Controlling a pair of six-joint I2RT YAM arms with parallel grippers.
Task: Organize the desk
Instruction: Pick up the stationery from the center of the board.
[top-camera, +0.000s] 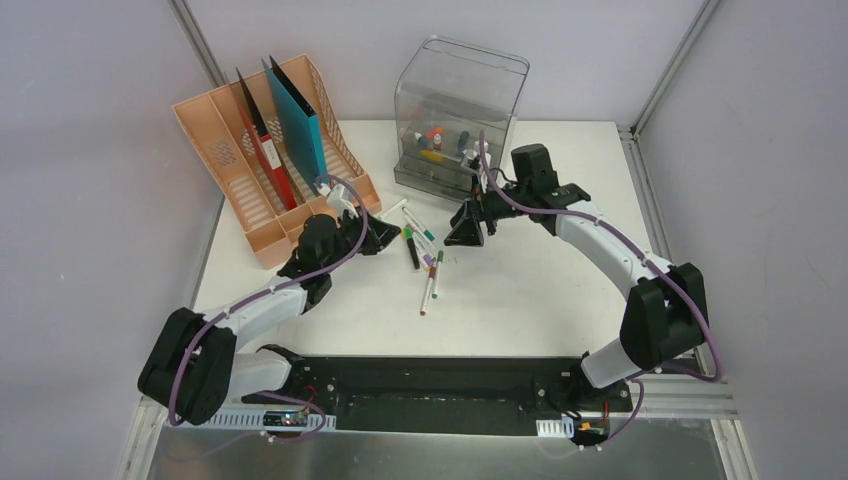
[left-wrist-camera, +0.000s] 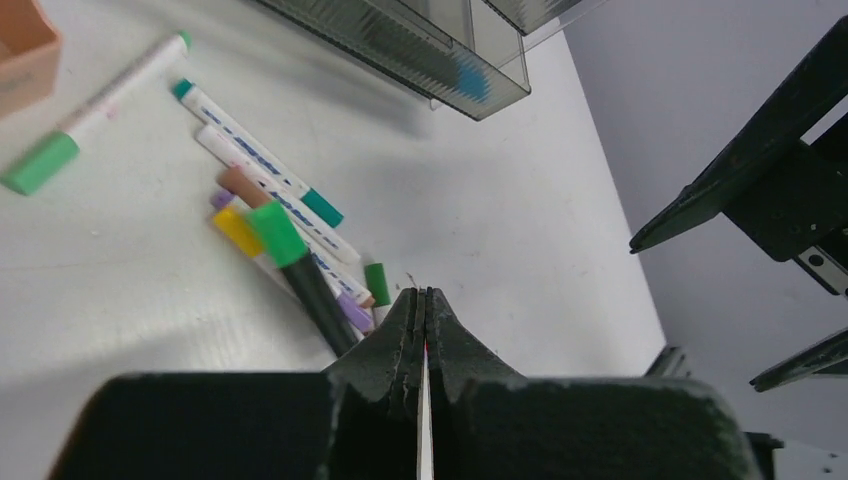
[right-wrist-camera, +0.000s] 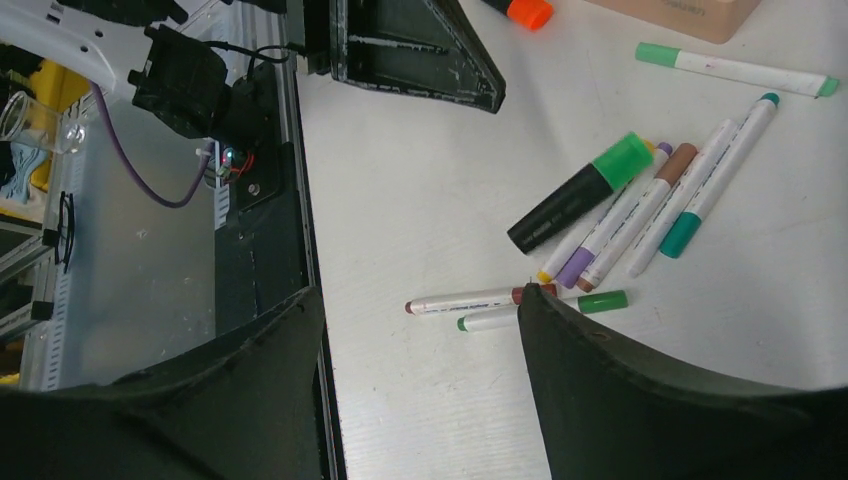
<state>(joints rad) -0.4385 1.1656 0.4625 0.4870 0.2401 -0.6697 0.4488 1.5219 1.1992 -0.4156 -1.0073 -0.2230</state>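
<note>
The big flat white desk (top-camera: 540, 290) fills the middle of the overhead view. A black rail runs along its near edge, where both arms are bolted.

On the far-left corner sits a peach slotted plastic file rack (top-camera: 225, 150), with a teal folder (top-camera: 300, 120) and a red folder (top-camera: 262, 145) standing upright in its slots. Back centre there's a clear grey plastic drawer box (top-camera: 460, 90) with some colourful bits in its lower drawer.

In front of those two, a loose scatter of white-barrelled marker pens (top-camera: 428, 265) lies on the bare top, with caps in green, teal, purple, brown and yellow. One black marker with a bright green cap (left-wrist-camera: 300, 265) lies in with the bunch.

The left gripper (left-wrist-camera: 424, 305) hovers at the rack side of the pile, jaws pressed flat together, its tip just beside a small green cap in its wrist view. It's not actually touching the desk.

The right gripper (right-wrist-camera: 420, 295) hangs over the other side of the pile, in front of the drawer box. Its fingers (right-wrist-camera: 600, 380) are spread wide, and a couple of pens on the desk show through the gap.
</note>
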